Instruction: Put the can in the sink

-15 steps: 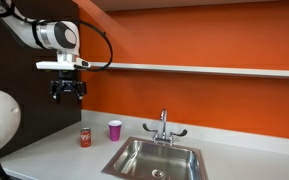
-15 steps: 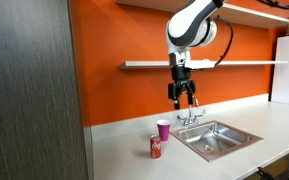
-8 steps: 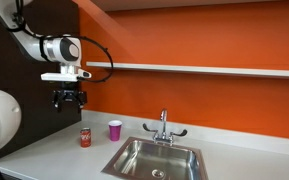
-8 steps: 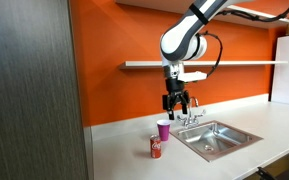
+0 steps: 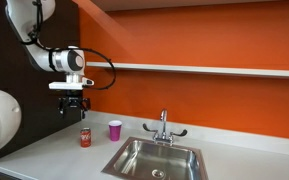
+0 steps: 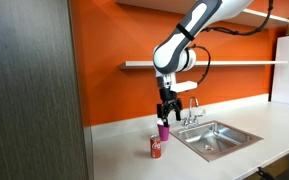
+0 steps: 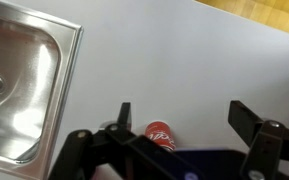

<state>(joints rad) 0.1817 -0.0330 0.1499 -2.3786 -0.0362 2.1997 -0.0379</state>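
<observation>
White counter (image 5: 44, 150) carries a rectangular stainless steel sink (image 5: 169, 158). Above the counter hangs the black gripper (image 7: 181, 115), fingers spread wide and empty. A pink tapered cup (image 5: 115, 129) stands near the small red can (image 7: 161, 135), which sits well back from the counter's front edge, off-centre between the fingers. A straight descent could clip either one and topple it.

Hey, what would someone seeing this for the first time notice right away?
A vivid orange wall fills the background. The open gripper hangs above the red can, which stands on the white counter beside a pink cup, with the steel sink further along.
</observation>
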